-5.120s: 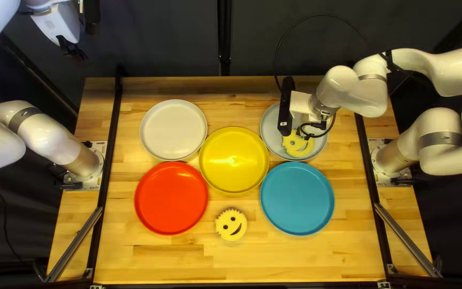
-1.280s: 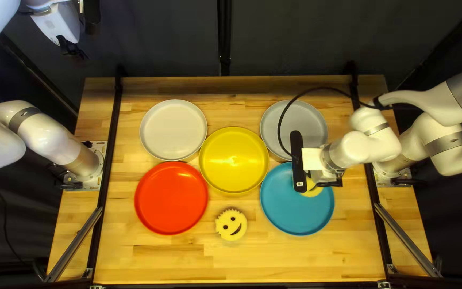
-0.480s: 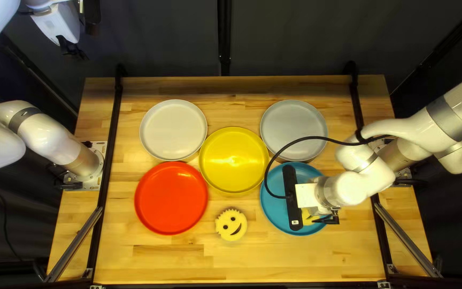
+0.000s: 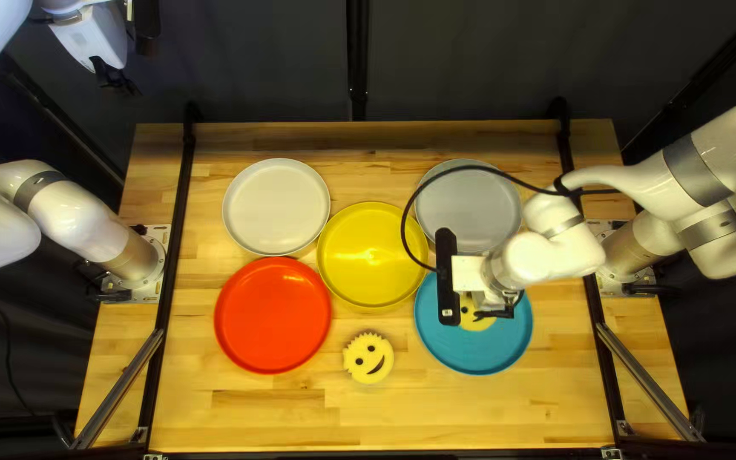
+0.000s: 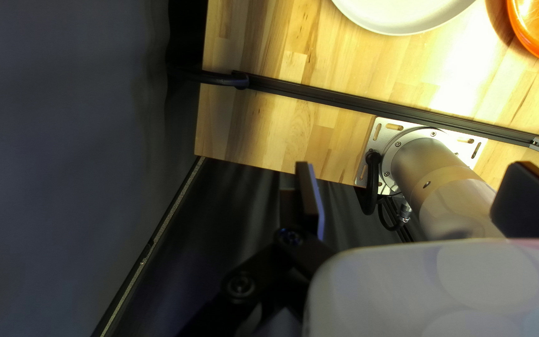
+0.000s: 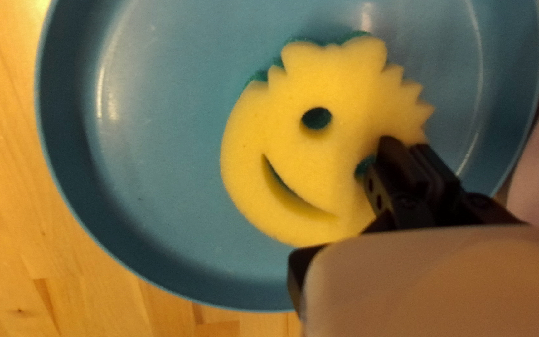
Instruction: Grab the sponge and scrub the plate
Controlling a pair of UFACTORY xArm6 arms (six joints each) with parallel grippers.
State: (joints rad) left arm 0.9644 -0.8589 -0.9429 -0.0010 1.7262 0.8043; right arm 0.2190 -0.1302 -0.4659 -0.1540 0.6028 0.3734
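Note:
My right gripper (image 4: 499, 312) is low over the blue plate (image 4: 477, 356), its fingertips hidden in the top left view. There, a yellow smiley sponge (image 4: 470, 322) shows partly beneath it. In the right wrist view, my right gripper (image 6: 412, 153) has its fingers close together, pinching the sponge (image 6: 282, 131) near one eye hole; the sponge lies flat over the blue plate (image 6: 163, 162), green layer underneath. Far from the plates, my left gripper (image 4: 116, 78) hangs raised beyond the table's far left corner; in the left wrist view, this gripper (image 5: 419, 200) has widely parted, empty fingers.
A second smiley sponge (image 4: 368, 358) lies on the wood left of the blue plate. White (image 4: 276, 206), red (image 4: 273, 315), yellow (image 4: 372, 255) and grey (image 4: 470, 204) plates stand around it and beyond. A black cable (image 4: 406, 230) loops over the yellow plate's edge.
My right gripper and its sponge have gone from the grey plate to the blue one. Over the blue plate they moved nearer the table's front, then back toward its far side. The left arm is unmoved.

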